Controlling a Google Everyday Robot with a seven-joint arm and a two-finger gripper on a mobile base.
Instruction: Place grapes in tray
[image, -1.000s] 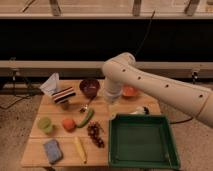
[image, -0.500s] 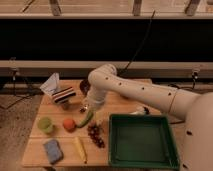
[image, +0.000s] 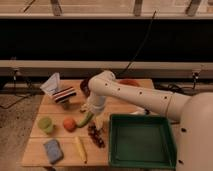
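**Wooden table: grapes lie just outside the tray's left rim**

The light wooden table (image: 36, 144) fills the lower part of the view, and its front edge is almost at the bottom of the frame. Nearest to that edge lie a blue sponge (image: 52, 150) at the left and a thin yellow object (image: 80, 148) beside it. The green tray (image: 142, 142) takes the whole front right corner. Its inside is bare, and its right rim is next to the robot's white body.

The grapes (image: 95, 136) lie on the wood just beside the tray's left rim, between it and the yellow object, in a narrow strip of free board.

A little further back stand a green cup (image: 46, 124), an orange fruit (image: 69, 123) and a cucumber (image: 85, 120), close together in a row. The gripper (image: 98, 120) hangs just behind the grapes, next to the cucumber. I cannot tell if it is spread or closed.

Behind the arm there is a dark bowl (image: 85, 88), a striped object (image: 64, 94) and a white bag (image: 51, 83) near the far edge. Beyond the table runs a dark wall with pale rails.
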